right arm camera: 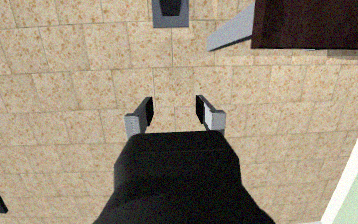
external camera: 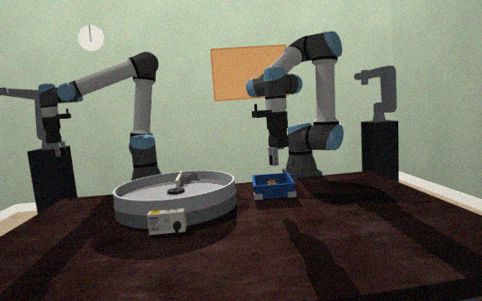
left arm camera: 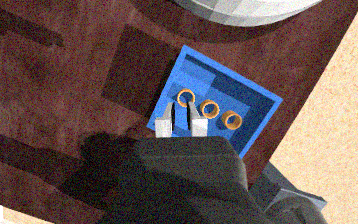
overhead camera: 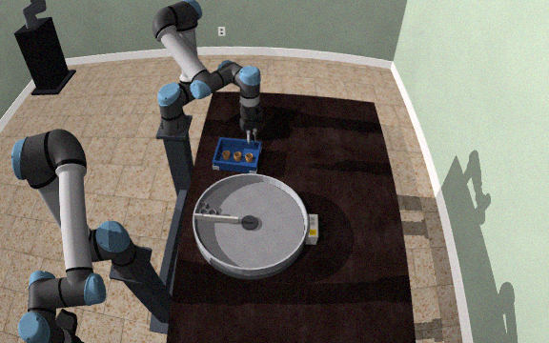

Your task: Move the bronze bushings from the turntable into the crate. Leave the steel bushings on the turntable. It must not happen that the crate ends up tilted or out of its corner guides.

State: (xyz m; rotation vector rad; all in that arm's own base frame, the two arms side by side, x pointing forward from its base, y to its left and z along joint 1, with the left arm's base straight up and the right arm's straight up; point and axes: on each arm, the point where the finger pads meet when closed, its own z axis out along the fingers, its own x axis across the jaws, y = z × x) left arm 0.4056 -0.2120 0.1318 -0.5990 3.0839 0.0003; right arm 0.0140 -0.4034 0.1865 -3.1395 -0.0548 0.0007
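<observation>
Three bronze bushings [overhead camera: 237, 157] [left arm camera: 179, 98] stand in a row in the blue crate [overhead camera: 233, 168] [external camera: 274, 192] [left arm camera: 235, 74]. The crate sits level between its pale corner guides [external camera: 258, 196]. My left gripper [overhead camera: 252, 142] [external camera: 273, 164] [left arm camera: 180, 110] is partly open and empty above the crate, over the bushing at the row's end. Several grey steel bushings [overhead camera: 212, 211] lie bunched against the straight bar on the turntable [overhead camera: 265, 248] [external camera: 176, 206]; their details are too small to tell. My right gripper [external camera: 58, 155] [right arm camera: 174, 104] is wide open and empty over the floor, away from the table.
The straight bar [overhead camera: 217, 218] runs from the turntable's hub to its raised rim. A control box [overhead camera: 313, 230] [external camera: 166, 221] is fixed to the turntable's outer side. The crate stands close beside the turntable, near the table edge on the arms' side.
</observation>
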